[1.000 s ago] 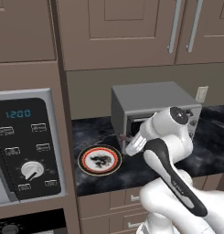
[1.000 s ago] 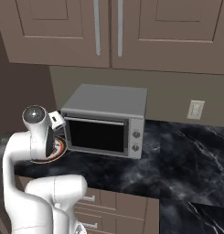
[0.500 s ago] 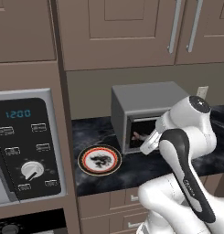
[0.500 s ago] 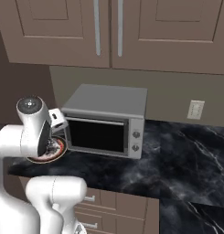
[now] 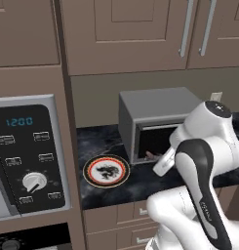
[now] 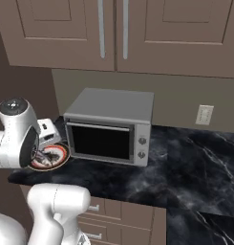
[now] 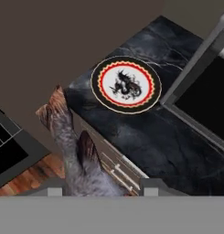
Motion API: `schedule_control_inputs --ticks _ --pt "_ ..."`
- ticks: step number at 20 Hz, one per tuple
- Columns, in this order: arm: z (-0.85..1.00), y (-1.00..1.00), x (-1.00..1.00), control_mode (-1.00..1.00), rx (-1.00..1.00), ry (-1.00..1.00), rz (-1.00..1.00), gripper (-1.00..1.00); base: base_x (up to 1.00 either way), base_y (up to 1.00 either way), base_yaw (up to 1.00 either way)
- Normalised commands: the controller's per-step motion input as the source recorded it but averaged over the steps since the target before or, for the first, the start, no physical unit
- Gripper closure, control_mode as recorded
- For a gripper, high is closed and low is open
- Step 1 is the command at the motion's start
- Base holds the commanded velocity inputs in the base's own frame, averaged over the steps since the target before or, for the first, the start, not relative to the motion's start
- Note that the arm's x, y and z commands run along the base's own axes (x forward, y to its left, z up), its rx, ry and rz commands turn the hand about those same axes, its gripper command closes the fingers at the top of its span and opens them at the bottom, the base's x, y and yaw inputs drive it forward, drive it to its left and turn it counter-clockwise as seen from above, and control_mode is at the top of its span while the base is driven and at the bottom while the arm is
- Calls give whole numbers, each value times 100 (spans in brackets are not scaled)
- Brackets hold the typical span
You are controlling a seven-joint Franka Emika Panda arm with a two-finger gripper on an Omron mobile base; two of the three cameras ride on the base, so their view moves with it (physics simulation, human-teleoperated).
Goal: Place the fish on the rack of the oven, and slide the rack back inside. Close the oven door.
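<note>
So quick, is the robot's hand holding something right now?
End effector: closed on the small grey-brown fish, carried in the air, off the round red-and-black-rimmed white plate.

The fish (image 7: 70,146) runs off under the bottom band of the hand view, so its head end and the jaws' grip on it are hidden. In the right base view the arm covers the left part of the plate (image 6: 58,155). In the left base view the arm hides the lower right of the toaster oven (image 5: 155,122), and the left edge cuts off the microwave (image 5: 28,156). The microwave's button labels are too small to read.
</note>
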Motion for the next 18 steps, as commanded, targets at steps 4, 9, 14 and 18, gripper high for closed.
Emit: schedule_control_inputs --ticks 4,9,14,18 --pt "-30 20 -39 -100 0 3 29 100 0 0 0" --pt "-12 -4 -33 -100 0 -1 19 100 0 0 0" --pt "0 -41 -7 -100 0 0 -5 100 0 0 0" --pt "0 -27 0 -100 0 0 -3 100 0 0 0"
